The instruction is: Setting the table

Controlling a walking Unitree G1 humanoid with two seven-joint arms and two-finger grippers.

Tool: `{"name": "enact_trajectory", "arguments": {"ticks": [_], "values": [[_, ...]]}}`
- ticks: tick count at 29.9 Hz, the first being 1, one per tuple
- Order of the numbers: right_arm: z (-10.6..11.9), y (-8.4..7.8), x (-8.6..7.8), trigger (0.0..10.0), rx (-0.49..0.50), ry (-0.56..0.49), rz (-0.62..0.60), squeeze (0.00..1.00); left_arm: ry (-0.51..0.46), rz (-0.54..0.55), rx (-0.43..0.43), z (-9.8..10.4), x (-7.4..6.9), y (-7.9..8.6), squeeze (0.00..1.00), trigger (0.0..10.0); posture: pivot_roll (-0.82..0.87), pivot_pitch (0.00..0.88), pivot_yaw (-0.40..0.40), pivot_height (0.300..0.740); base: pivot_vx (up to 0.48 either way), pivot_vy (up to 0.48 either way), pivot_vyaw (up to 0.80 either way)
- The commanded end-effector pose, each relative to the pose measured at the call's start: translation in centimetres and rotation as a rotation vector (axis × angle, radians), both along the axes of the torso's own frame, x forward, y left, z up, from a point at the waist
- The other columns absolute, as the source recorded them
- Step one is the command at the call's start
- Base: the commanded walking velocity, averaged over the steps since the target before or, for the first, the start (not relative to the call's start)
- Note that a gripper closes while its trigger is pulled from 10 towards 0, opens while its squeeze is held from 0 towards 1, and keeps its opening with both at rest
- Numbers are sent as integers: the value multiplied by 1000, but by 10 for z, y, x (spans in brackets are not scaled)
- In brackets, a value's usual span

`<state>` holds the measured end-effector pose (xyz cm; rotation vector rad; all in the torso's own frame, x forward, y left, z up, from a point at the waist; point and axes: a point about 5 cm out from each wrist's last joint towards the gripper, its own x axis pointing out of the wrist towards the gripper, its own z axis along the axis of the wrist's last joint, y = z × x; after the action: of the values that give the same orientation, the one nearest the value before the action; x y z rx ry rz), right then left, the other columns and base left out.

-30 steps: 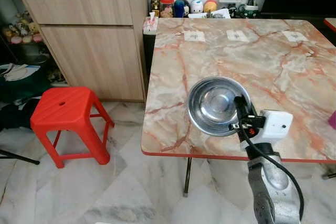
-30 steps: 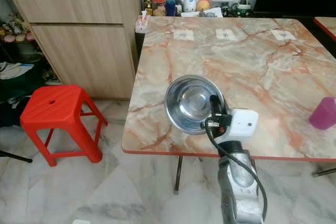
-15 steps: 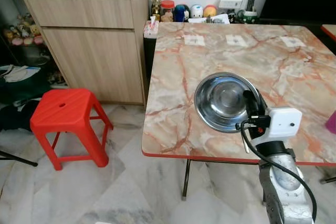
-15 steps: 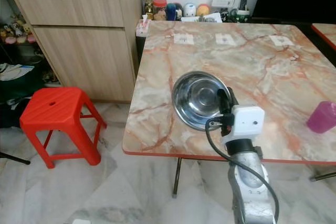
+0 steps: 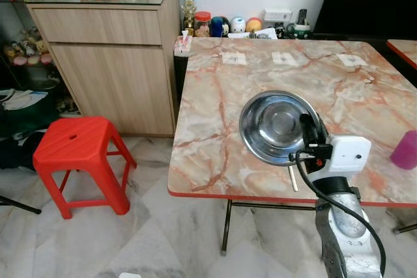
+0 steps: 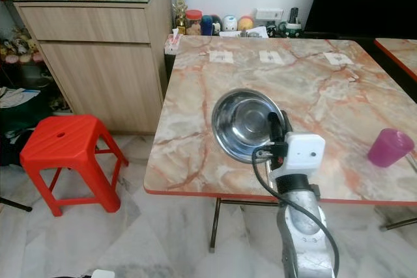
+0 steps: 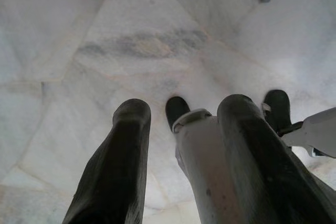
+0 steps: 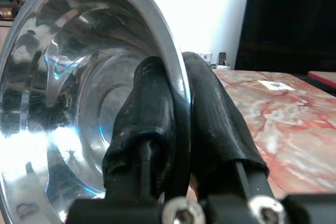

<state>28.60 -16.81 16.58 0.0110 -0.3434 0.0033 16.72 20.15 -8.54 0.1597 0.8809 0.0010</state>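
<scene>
You cannot see the right-hand part of the near rim of the steel bowl [image 5: 277, 125]; the right gripper [image 5: 306, 136] and its white camera box [image 5: 344, 154] cover it. Right of the bowl, the purple cup [image 5: 406, 150] is cut by the frame edge. Jars [image 5: 225, 25] behind the bowl are too small to identify.

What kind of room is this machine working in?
Most likely a home dining area: a marble-patterned table bearing a purple cup, a wooden sideboard topped with ornaments, and a red plastic stool on the tiled floor. The right gripper holds a steel bowl.
</scene>
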Motion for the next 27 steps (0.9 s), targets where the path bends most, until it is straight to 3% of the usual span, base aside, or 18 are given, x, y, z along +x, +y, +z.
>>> {"name": "enact_trajectory", "arguments": {"ticks": [1, 27], "values": [[-2, 0, 0, 10000, -3, 17, -6, 0, 43, -5, 8, -5, -10, 3, 0, 10000, -46, 82, -47, 740, 0, -322, 0], [-7, 8, 1, 10000, 9, 47, -11, 0, 67, 1, 21, -7, -19, 9, 0, 10000, -32, 131, -35, 740, 0, -370, 0]]}}
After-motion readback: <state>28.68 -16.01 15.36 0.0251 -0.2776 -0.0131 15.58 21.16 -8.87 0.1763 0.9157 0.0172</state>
